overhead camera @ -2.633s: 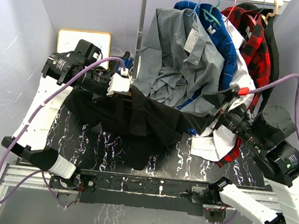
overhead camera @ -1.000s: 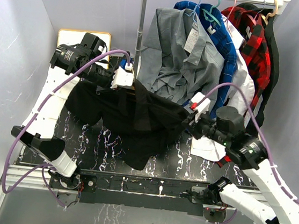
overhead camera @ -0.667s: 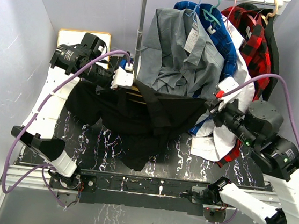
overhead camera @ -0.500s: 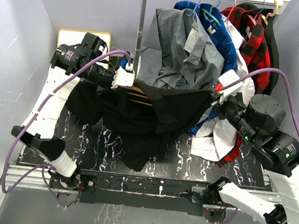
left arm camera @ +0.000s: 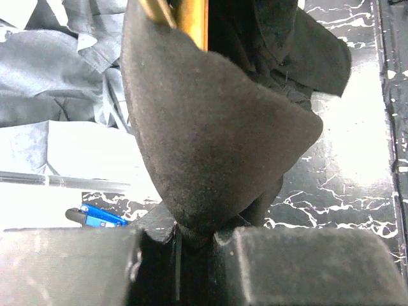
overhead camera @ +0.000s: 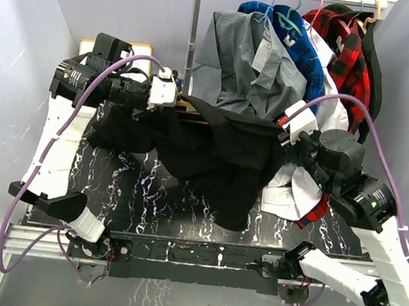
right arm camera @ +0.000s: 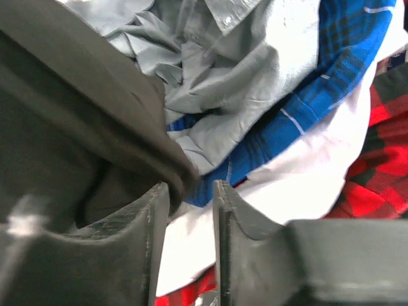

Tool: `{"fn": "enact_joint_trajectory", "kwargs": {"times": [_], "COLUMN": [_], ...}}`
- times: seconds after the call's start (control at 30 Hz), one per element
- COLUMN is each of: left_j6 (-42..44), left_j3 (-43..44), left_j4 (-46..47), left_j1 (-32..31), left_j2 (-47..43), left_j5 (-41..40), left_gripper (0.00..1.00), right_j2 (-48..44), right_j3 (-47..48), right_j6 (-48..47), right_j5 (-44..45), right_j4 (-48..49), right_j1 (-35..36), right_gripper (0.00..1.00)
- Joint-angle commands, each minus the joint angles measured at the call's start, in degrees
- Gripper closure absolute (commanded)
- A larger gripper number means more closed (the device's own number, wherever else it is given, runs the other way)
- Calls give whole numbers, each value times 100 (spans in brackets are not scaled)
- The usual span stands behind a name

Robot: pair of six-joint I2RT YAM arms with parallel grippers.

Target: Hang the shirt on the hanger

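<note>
Top external view shows the shirt (overhead camera: 219,155) hanging in the air above the table (overhead camera: 134,189). It is spread between my two arms like a black flag, and its low end droops down toward the table top.

On the left wrist view, the left gripper (left arm camera: 191,242) is closed tight on a thick bunch of the black cloth. The yellow hanger (left arm camera: 191,22) pokes out of the cloth just past that bunch.

On the right wrist view, the right gripper (right arm camera: 190,191) has its fingers a little apart. The shirt's edge lies on top of one finger (right arm camera: 153,217), but I see nothing squeezed in the gap. So I think that side is loose.

I think this shirt is soft, floppy and not heavy. It will sag and fold wherever I do not hold it, and it may slide off a smooth finger. I would grab a thick part, like the folded edge or the seam by the shoulder, and pinch it deep. The hanger looks thin and stiff. I would hold it by its bar so it does not twist when the cloth pulls on it.
</note>
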Motion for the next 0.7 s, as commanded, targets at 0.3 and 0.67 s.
{"fn": "enact_joint_trajectory", "kwargs": {"times": [0.3, 0.67], "left_j6": [808, 804], "left_j3": [-371, -56], "left_j4": [-593, -584], "left_j1": [41, 36], "left_j2": [-213, -66], "left_j5": [93, 729], "left_gripper": [100, 100], "right_j2": [-581, 613], "right_j3": [965, 887], "right_j6": [84, -432], "right_j5": [-400, -3132], "right_j4": [193, 473], "right_j1": [13, 33], "right_gripper": [2, 2]}}
